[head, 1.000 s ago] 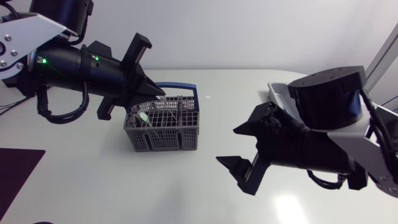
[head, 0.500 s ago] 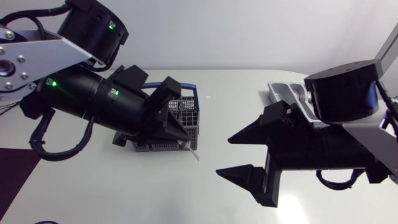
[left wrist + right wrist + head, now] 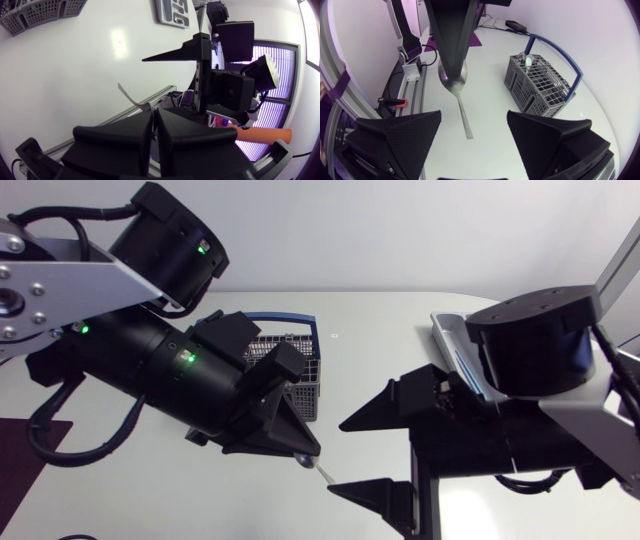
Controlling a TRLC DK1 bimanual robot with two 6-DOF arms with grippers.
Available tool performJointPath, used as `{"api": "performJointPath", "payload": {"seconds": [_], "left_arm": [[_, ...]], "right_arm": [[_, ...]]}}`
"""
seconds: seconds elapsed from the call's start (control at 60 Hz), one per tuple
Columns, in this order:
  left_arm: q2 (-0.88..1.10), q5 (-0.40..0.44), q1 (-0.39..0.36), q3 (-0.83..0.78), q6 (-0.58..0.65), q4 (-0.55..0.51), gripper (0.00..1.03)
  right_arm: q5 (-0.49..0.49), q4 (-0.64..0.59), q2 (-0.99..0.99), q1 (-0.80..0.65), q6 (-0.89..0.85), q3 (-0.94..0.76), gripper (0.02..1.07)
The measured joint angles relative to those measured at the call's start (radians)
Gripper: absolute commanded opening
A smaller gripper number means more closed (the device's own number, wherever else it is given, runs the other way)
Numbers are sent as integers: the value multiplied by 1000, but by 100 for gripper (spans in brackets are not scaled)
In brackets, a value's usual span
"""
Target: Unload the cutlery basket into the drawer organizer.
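My left gripper [image 3: 300,452] is shut on the bowl end of a metal spoon [image 3: 324,472], held in front of the grey cutlery basket [image 3: 305,380] with its blue handle. In the right wrist view the spoon [image 3: 455,80] hangs handle-down from the left fingers [image 3: 451,35], in the gap of my right gripper [image 3: 474,115], which stands open and touches nothing. From above, the right gripper [image 3: 360,458] faces the spoon from the right. The basket [image 3: 540,82] holds a pale green piece [image 3: 529,61]. The grey drawer organizer [image 3: 448,330] lies behind my right arm; its rim [image 3: 159,15] shows in the left wrist view.
A dark purple mat [image 3: 25,455] lies at the table's left front corner. The basket [image 3: 45,12] sits behind the left gripper [image 3: 154,112]. One right finger [image 3: 172,52] points across just ahead of the spoon handle [image 3: 127,97].
My left arm lifted the spoon out of the basket and carried it forward and to the right. My right arm swung in until its fingers straddled the spoon.
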Motion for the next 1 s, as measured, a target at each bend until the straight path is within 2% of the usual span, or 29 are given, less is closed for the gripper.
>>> {"api": "performJointPath", "payload": {"seconds": [0.283, 0.5, 0.65, 0.767, 0.8, 0.883, 1.0], "left_arm": [[2, 11, -19, 12, 0, -14, 4], [2, 23, -21, 13, 11, -19, 4], [2, 23, -21, 13, 14, -20, 4], [2, 20, -19, 13, 14, -19, 7], [1, 19, -19, 13, 14, -19, 7], [1, 16, -19, 13, 14, -19, 7], [1, 12, -13, 14, 14, -19, 9]], "right_arm": [[-2, 51, 41, 49, 0, 0, 67], [2, 72, 59, 64, 0, 0, 39], [1, 83, 59, 64, 3, 0, 16], [-2, 83, 60, 74, 3, 0, 14], [-2, 83, 61, 77, 3, 0, 10], [-3, 83, 68, 78, 4, 0, 7], [-10, 88, 79, 79, 3, 0, 7]]}}
